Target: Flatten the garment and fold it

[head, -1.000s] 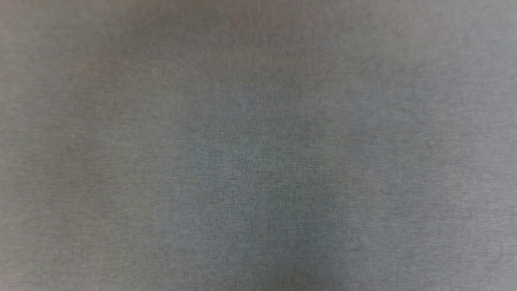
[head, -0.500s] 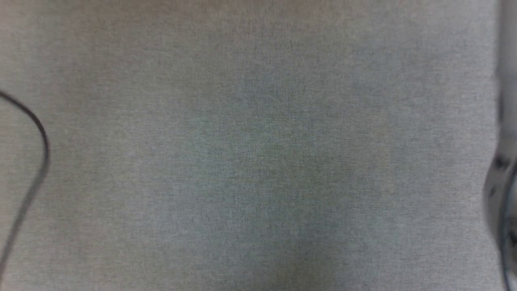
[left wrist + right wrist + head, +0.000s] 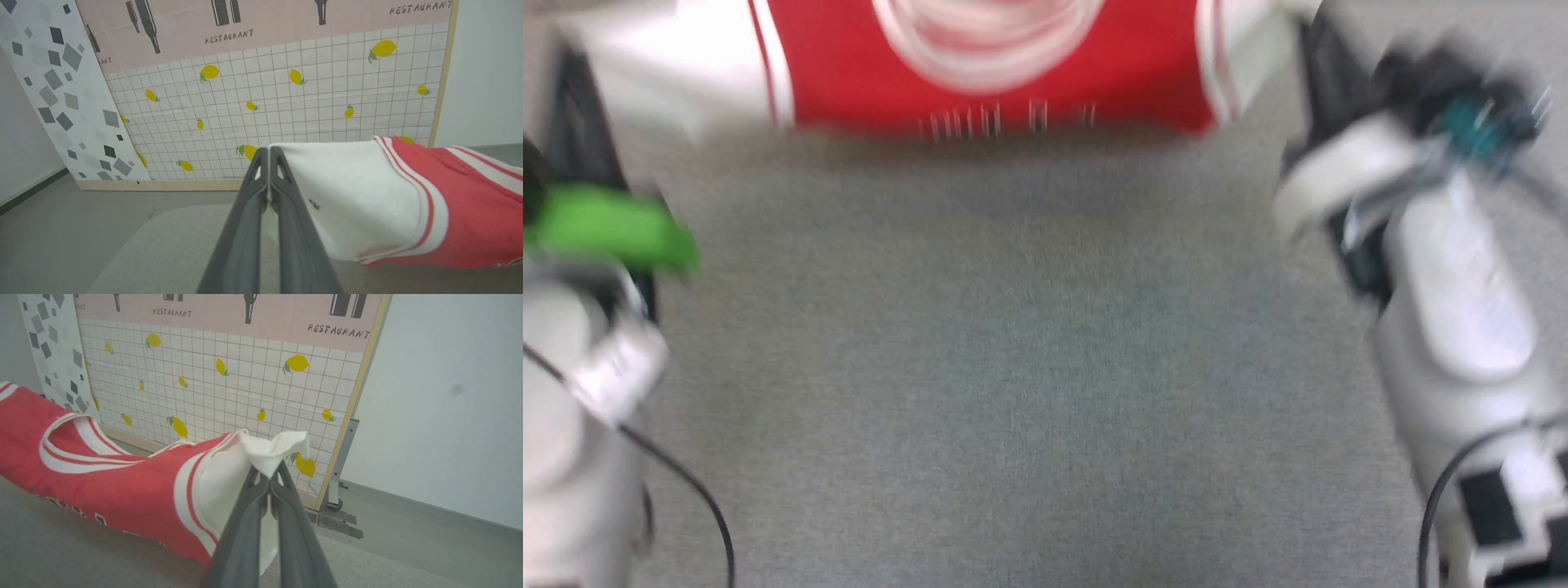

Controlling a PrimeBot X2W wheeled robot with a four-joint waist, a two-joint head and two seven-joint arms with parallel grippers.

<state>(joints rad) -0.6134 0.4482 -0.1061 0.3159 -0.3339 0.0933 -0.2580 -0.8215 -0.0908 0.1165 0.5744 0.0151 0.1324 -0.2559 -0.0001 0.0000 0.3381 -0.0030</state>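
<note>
**Status, ref. landmark: grey cloth surface (image 3: 1045, 367)**

1. Garment (image 3: 988, 82): red body with white short sleeves and red/white striped trim. It is stretched sideways over the far part of the grey surface and held up by both sleeves. The collar trim faces the head cam. Lettering along the lower edge is too blurred to read. A soft shadow lies on the surface just below that edge. Cannot tell whether the hem touches the surface.

2. Left gripper (image 3: 269, 153): fingers pressed together, pinching the edge of a white sleeve. The tips are raised above the surface's far left corner, which is rounded. Sleeve cloth runs from the pinch toward the surface's middle, then meets the striped trim and red body.

3. Right gripper (image 3: 269, 473): fingers pressed together, nipping a bunched fold of the other white sleeve, which sticks up past the tips. It is positioned above the surface's far right part. The red body sags from there toward the surface's middle.

4. Arms, head cam, heavy motion blur:
   - Left forearm (image 3: 564, 457), pale, is over the surface's left margin, with a green band (image 3: 605, 229) at the wrist and a black cable (image 3: 686, 490) trailing.
   - Right forearm (image 3: 1454, 286), pale, is over the right margin, with a teal part (image 3: 1470, 135) nr the wrist.

5. Background, beyond the surface's far edge: a lemon-print grid panel (image 3: 286, 102) marked "RESTAURANT", a speckled panel (image 3: 61, 81), grey floor (image 3: 61, 228) and a white wall (image 3: 449, 396).
</note>
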